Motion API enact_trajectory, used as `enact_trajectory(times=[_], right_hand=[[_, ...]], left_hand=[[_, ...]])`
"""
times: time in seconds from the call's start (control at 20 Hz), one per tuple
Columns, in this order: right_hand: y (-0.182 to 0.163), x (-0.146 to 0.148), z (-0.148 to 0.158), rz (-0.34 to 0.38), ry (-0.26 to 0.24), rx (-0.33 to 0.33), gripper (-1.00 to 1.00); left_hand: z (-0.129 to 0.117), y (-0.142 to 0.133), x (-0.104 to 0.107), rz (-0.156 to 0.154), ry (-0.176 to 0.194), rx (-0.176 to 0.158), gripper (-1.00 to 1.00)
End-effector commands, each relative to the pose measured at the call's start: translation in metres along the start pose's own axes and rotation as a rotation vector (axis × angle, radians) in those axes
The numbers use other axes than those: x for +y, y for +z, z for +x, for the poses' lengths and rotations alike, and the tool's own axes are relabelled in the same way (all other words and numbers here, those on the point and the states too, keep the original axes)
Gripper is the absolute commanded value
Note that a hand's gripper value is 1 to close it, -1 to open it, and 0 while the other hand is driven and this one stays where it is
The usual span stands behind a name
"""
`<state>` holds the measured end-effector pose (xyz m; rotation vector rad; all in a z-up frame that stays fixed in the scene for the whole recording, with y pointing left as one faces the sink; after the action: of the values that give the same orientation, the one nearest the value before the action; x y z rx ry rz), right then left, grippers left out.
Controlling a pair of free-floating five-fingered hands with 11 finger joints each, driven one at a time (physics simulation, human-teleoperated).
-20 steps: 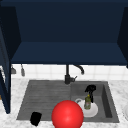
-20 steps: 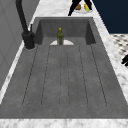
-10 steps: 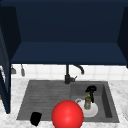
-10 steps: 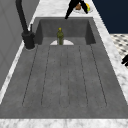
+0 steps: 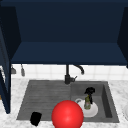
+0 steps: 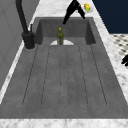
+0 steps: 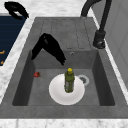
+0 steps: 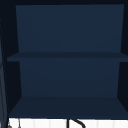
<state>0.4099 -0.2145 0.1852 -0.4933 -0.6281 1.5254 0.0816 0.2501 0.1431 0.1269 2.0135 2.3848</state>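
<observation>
The right black hand [image 7: 48, 48], fingers straight and holding nothing, hangs at one o'clock from the small green glass bottle [image 7: 69, 80] standing on the round white plate [image 7: 56, 93], and might knock it over.

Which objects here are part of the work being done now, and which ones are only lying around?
In the work:
right hand, above the sink basin
green bottle, upright
white plate under the bottle

Lying around:
left hand, idle at the front edge
faucet
red ball
yellow item on the counter
</observation>
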Motion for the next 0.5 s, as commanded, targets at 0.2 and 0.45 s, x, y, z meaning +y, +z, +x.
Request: enact_trajectory(times=[0.2, 0.45], right_hand=[[-0.02, 0.002, -0.002, 0.012, 0.032, -0.023, -1.0], [-0.029, 0.0, -0.004, 0.004, 0.02, -0.024, -1.0]], left_hand=[[0.0, 0.0, 0.0, 0.0, 0.0, 0.0, 0.0], [0.0, 0.0, 0.0, 0.0, 0.0, 0.0, 0.0]])
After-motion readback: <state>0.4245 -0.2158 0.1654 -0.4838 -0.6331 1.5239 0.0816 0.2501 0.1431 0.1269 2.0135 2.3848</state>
